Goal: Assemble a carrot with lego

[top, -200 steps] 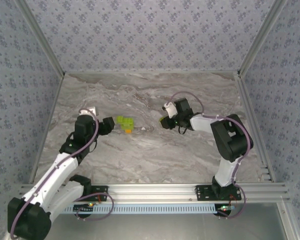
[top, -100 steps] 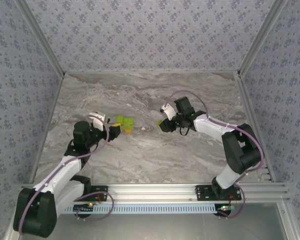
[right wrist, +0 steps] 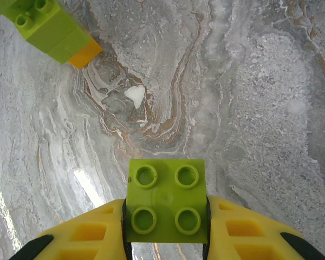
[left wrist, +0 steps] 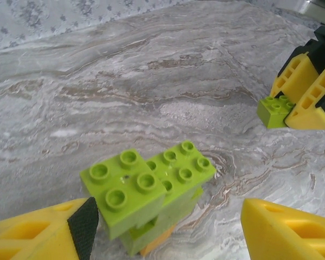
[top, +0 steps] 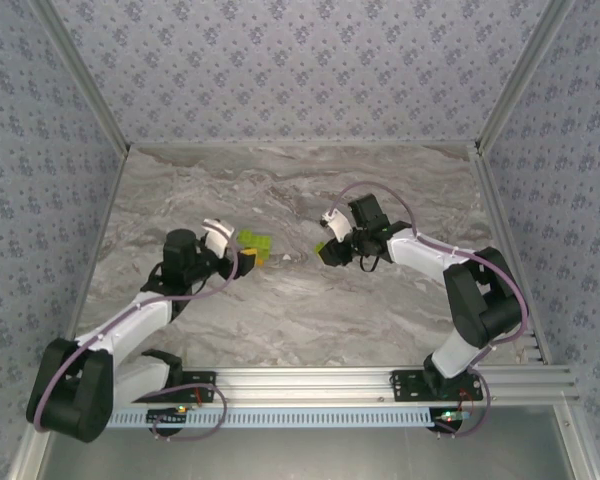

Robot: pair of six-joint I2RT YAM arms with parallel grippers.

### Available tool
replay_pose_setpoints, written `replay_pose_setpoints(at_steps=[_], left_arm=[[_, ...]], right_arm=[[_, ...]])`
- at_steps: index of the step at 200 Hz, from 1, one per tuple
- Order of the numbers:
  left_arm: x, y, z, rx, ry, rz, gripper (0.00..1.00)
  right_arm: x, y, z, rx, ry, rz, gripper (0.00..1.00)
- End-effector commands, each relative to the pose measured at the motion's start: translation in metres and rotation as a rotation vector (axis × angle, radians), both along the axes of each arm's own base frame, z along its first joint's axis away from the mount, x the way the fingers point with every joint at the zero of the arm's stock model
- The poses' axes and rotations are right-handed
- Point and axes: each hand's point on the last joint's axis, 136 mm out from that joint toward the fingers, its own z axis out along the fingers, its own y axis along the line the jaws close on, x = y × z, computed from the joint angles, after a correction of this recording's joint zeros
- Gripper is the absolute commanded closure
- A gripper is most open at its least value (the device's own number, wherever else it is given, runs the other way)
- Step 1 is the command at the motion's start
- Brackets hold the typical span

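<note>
The partly built carrot stands on the marble table: stacked lime-green bricks over an orange brick. It lies left of centre in the top view. My left gripper is open and straddles it. The left pad is right beside the nearest lime brick, while the right finger stands well clear. My right gripper is shut on a loose square lime lego brick, studs up, just above the table. It hovers to the right of the carrot with a gap between them.
The grey marble table is walled by patterned panels at the back and sides, with an aluminium rail along the near edge. My right gripper and its brick show at the far right of the left wrist view.
My left arm has swung right until its open fingers flank the carrot. The right gripper shifted slightly with its brick, then held still.
</note>
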Motion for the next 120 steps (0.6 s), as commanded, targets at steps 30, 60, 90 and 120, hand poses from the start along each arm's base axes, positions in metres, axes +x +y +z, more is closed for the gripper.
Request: replay_pose_setpoints(at_steps=[30,60,90,120], left_arm=[[0.017,-0.014,-0.001,0.082,0.012,-0.089,0.30],[0.018,-0.009,-0.001,0.083,0.009,-0.064,0.30],[0.025,-0.005,-0.006,0.116,0.032,-0.040,0.30],[0.030,0.003,-0.007,0.124,0.028,-0.005,0.29]], right_arm=[[-0.002,0.002,0.024,0.017,-0.024,0.034,0.76],[-0.004,0.000,0.028,0.025,-0.033,0.034,0.76],[-0.002,0.002,0.030,0.036,-0.030,0.039,0.77],[-0.002,0.004,0.033,0.043,-0.031,0.044,0.77]])
